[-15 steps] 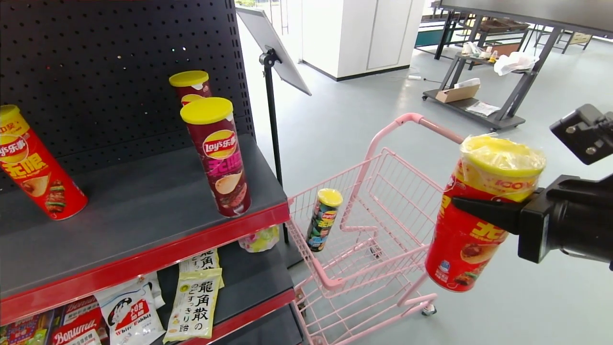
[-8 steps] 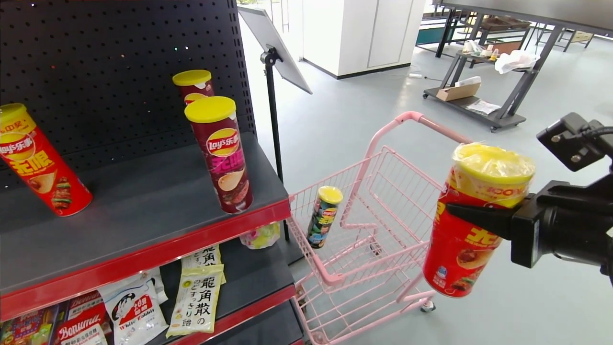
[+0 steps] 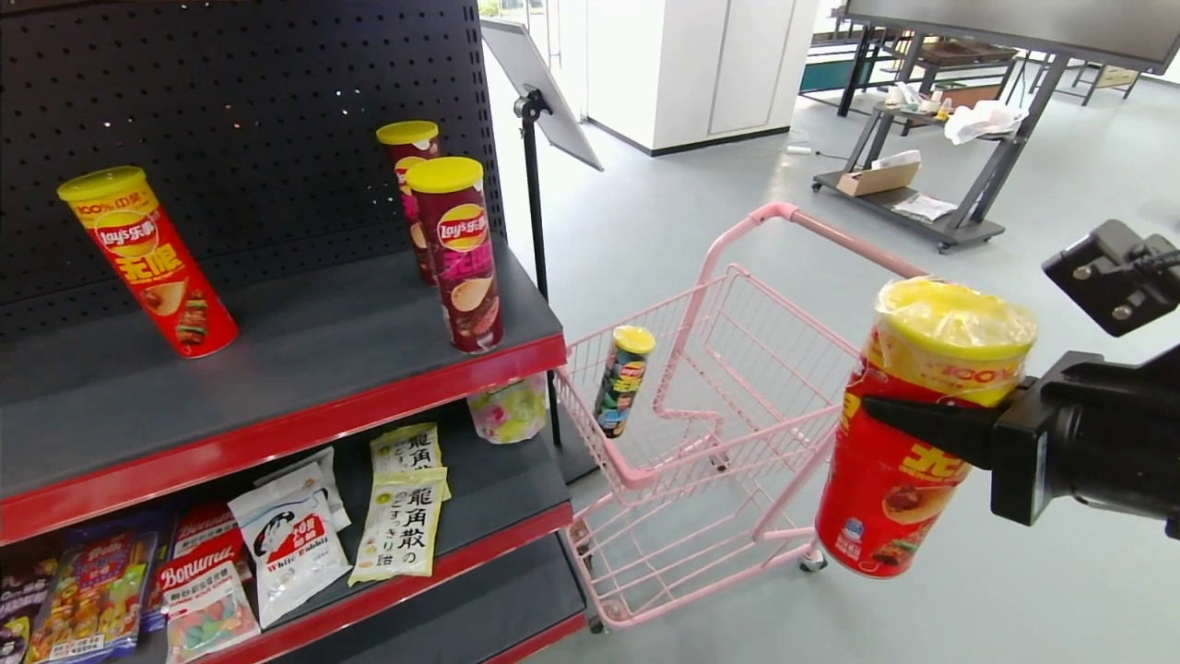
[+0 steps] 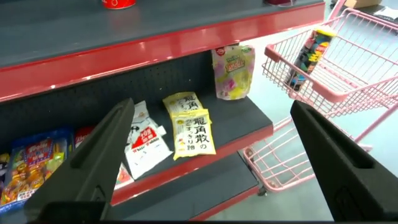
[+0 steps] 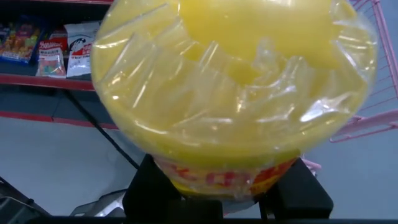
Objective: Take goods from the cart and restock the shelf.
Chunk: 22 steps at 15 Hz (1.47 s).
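My right gripper is shut on a large red chips can with a plastic-wrapped yellow lid, held upright in the air to the right of the pink cart. The wrist view shows the can's lid close up above the right gripper. A dark can with a yellow lid leans in the cart's upper basket. On the grey upper shelf stand a red can and two maroon cans. My left gripper is open in front of the lower shelf.
Snack bags lie on the lower shelf, and a pale bag hangs at its right end. A black sign stand rises between shelf and cart. Open grey floor stretches beyond, with metal tables far back.
The head view has shifted, so the shelf and cart now sit differently in the picture and more of the lower shelf shows. The right gripper keeps its hold on the red can.
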Motion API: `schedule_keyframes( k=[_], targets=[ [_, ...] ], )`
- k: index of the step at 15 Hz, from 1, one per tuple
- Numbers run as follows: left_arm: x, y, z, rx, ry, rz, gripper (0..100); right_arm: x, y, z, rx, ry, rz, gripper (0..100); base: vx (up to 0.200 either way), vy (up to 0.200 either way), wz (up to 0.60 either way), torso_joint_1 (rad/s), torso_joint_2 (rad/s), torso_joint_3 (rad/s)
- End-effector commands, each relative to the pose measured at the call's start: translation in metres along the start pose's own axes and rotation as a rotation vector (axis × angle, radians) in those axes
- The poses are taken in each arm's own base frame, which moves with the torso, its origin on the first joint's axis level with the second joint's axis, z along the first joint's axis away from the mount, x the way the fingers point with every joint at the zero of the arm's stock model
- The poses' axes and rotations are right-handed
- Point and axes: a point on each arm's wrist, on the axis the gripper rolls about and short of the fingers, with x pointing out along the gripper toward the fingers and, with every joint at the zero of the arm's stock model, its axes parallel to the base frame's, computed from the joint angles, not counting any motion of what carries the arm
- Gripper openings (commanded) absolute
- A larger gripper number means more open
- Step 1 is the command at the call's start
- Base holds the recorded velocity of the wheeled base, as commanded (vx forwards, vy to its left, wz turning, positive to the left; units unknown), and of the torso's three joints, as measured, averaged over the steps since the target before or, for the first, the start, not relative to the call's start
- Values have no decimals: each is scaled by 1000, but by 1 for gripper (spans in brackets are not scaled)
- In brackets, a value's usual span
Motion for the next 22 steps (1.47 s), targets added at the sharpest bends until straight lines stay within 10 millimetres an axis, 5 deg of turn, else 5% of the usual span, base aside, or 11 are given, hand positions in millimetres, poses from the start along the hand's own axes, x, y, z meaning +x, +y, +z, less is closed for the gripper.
schedule_keyframes(
  k=[1,7,14,22],
  targets=[
    [0,0,0,0,-1,0,100,2,0,-1,-1,7,1,0,0,0,600,2,2,2],
    [0,0,0,-2,1,2,100,6,0,-1,0,16,3,0,0,0,600,7,1,2],
    [0,0,0,0,2,0,100,1,2,-7,-10,12,50,0,0,0,0,0,0,0],
    [0,0,0,1,-1,0,100,2,18,0,-66,-73,202,0,0,200,0,5,4,2]
  ],
)
